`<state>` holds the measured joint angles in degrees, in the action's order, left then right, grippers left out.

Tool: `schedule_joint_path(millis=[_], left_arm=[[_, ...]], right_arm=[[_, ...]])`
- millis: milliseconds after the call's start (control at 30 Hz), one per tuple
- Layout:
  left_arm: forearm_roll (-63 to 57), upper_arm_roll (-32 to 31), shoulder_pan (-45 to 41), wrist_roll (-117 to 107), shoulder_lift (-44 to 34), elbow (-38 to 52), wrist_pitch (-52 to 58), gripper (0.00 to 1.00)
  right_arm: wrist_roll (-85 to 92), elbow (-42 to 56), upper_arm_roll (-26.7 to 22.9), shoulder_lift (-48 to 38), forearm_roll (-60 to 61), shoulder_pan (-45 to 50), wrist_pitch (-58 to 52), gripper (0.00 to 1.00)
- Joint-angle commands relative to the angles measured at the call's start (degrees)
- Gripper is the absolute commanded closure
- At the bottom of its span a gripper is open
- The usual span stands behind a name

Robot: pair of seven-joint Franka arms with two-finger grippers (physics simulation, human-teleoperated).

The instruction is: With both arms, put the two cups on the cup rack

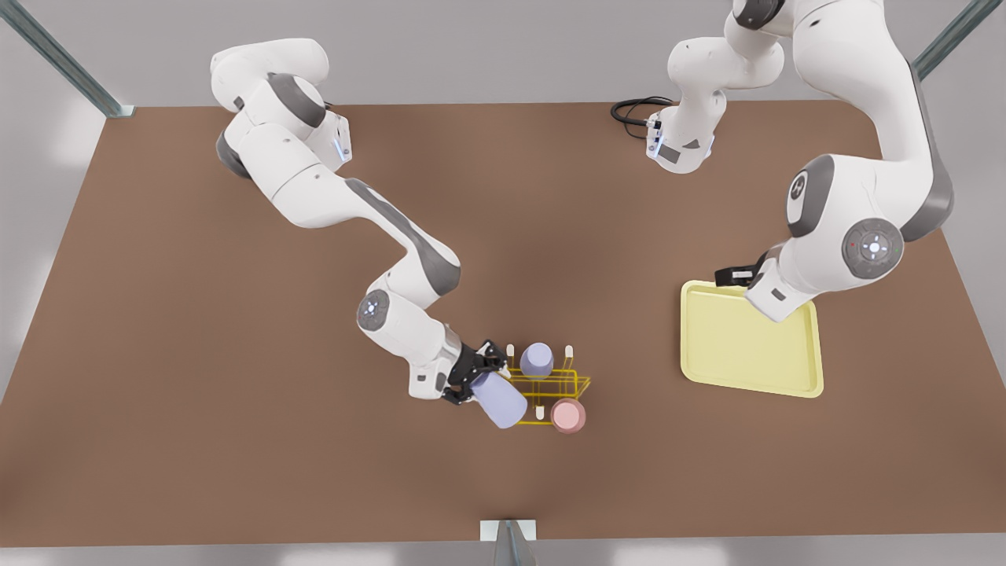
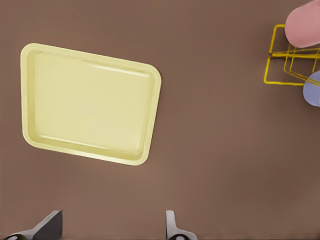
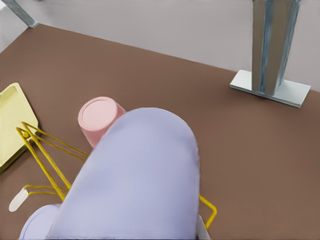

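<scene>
The right gripper (image 1: 471, 381) is clamped on a tilted lavender-blue tapered cup (image 1: 498, 399) at the small yellow wire rack (image 1: 554, 385), where an inverted pink cup (image 1: 568, 416) and another lavender cup (image 1: 537, 360) sit. The left gripper (image 2: 112, 227), fingers apart, hovers near the pale-yellow flat tray (image 1: 747, 342) on the brown table (image 1: 236, 354).

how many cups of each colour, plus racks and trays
lavender cups: 2, one held by the right gripper at, one on the rack at
pink cups: 1
racks: 1
trays: 1
total: 5
</scene>
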<state>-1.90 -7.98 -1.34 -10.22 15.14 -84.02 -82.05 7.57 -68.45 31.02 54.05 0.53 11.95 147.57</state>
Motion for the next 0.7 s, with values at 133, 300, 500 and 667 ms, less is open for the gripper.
schedule_joint_path(millis=[133,300,500,667], left_arm=[[0.06,-0.11,-0.24,12.25,0.15,-0.18,0.92,0.0],[-0.03,-0.46,-0.42,11.81,-0.02,-0.09,1.01,0.0],[-0.03,-0.46,-0.42,11.81,0.06,-0.09,1.01,0.0],[-0.12,-0.46,-0.42,11.81,0.06,-0.09,1.01,0.0]], right_arm=[[0.17,0.68,-0.08,0.26,0.08,0.09,1.41,0.0],[0.16,1.74,0.01,0.26,0.52,0.36,1.32,0.0],[0.08,1.83,-0.52,-1.66,0.87,0.01,-2.37,0.0],[-20.58,1.73,-21.6,-12.65,-6.86,-4.56,-65.71,0.0]])
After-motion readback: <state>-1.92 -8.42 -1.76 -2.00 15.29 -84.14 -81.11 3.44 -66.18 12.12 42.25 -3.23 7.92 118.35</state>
